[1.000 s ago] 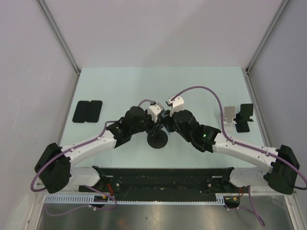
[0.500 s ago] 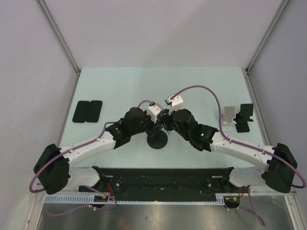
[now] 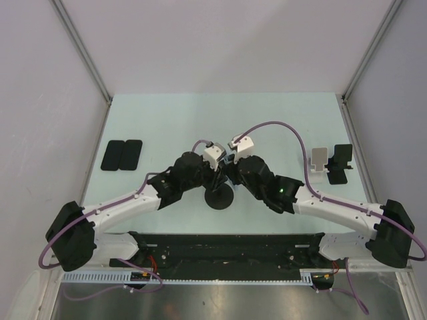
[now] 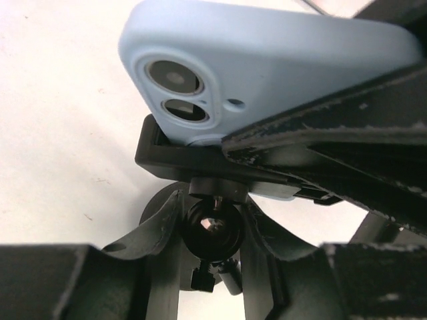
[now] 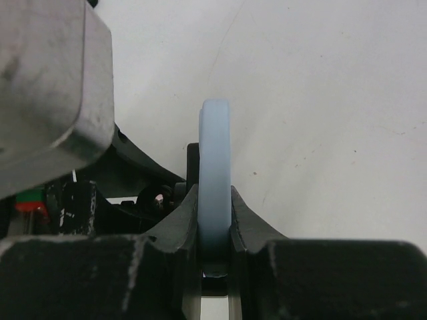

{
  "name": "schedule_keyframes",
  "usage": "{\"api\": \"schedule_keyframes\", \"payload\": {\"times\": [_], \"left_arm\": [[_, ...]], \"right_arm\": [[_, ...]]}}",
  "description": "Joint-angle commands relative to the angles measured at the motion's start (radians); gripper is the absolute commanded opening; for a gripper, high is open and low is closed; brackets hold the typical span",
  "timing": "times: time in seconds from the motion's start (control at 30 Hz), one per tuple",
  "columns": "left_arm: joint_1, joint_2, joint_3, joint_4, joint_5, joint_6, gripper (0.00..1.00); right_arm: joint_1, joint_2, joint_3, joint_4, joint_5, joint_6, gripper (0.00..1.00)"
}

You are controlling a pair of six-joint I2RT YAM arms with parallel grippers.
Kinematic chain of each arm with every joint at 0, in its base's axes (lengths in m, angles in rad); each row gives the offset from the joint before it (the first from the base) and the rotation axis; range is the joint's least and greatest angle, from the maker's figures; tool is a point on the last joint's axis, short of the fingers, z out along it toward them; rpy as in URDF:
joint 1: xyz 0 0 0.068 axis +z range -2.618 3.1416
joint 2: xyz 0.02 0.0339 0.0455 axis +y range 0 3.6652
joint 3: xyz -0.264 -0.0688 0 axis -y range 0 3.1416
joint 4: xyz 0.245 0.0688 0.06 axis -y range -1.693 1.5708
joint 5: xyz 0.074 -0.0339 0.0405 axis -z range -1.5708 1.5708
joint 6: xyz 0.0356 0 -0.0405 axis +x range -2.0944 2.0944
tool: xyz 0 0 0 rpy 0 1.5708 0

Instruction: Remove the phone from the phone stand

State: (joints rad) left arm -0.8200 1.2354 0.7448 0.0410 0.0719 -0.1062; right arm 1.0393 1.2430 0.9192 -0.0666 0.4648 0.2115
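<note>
Phone, pale blue with two lenses, sits pinched in right hand; left hand clamps phone stand.

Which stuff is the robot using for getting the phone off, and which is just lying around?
For the job: blue phone, phone stand under it, right gripper pinching the phone, left gripper gripping the stand.
Lying about: two black pads at left, white stand and black stand at right.

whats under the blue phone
The phone sits in a black cradle, with the stand's ball joint below, gripped by the left gripper. The cradle's inner face is covered by the phone, and the fingers hide most of the stand's base.
</note>
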Motion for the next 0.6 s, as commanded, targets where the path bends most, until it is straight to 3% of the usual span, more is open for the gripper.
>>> {"api": "schedule_keyframes", "payload": {"times": [0.0, 0.57], "left_arm": [[0.091, 0.007, 0.011, -0.059, -0.253, -0.17, 0.0], [0.062, -0.039, 0.007, -0.116, -0.274, -0.217, 0.0]], "right_arm": [[0.076, -0.08, 0.0, -0.223, 0.03, 0.089, 0.0], [0.068, -0.114, 0.001, -0.265, 0.245, 0.227, 0.0]]}}
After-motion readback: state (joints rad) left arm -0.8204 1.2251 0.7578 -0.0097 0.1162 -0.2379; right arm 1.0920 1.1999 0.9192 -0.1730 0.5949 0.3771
